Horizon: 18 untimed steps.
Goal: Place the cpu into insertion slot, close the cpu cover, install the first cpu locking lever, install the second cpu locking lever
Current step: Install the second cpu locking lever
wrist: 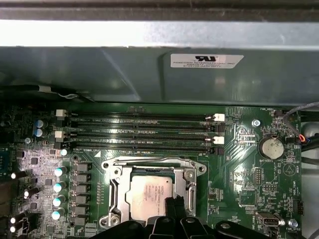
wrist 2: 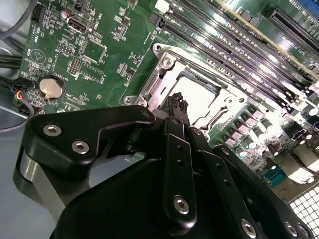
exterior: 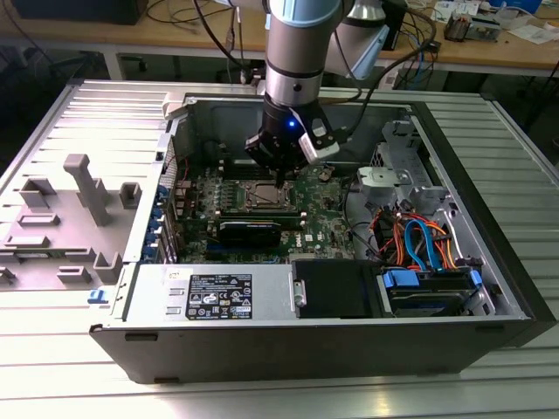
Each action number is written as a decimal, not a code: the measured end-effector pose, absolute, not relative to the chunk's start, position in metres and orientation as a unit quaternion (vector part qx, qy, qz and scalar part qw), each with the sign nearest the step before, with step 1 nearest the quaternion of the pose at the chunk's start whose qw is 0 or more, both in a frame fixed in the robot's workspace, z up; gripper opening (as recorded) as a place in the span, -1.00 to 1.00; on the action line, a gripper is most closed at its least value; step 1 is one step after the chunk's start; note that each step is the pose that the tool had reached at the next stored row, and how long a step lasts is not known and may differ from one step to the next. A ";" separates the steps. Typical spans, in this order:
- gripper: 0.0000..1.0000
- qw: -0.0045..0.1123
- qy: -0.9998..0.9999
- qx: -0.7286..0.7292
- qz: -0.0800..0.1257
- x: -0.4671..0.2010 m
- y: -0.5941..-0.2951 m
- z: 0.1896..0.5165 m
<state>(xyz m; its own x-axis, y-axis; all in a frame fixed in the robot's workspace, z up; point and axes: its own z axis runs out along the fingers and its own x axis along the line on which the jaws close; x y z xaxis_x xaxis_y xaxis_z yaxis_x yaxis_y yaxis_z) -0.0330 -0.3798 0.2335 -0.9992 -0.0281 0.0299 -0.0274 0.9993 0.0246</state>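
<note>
The cpu point(wrist: 148, 191) lies in the insertion slot point(exterior: 262, 196) on the green motherboard, its dull grey top showing bright in the second wrist view point(wrist 2: 197, 92). The cpu cover point(wrist: 115, 186), a silver frame, lies flat around it, seen in both wrist views point(wrist 2: 159, 74). A thin wire lever point(wrist: 149, 160) runs along one side of the frame. My gripper point(wrist: 175, 201) hangs just above the socket, its black fingertips point(wrist 2: 175, 104) pressed together over the cpu's edge, with nothing between them. In the exterior view the gripper point(exterior: 278, 173) sits directly over the socket.
Long memory slots point(wrist: 139, 132) run beside the socket, under the case wall point(wrist: 99, 74). A coin battery point(wrist: 272, 147) sits to one side. The exterior view shows a long black block point(exterior: 249, 231), the power supply point(exterior: 214, 292), coloured cables point(exterior: 419, 236) and a grey fixture point(exterior: 79, 201) outside the case.
</note>
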 end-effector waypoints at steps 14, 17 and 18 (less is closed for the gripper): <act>-0.79 0.015 -1.000 0.014 -0.012 -0.033 -0.386 0.238; -0.79 0.015 -1.000 0.014 -0.012 -0.033 -0.386 0.241; -0.79 0.015 -1.000 0.014 -0.012 -0.033 -0.386 0.241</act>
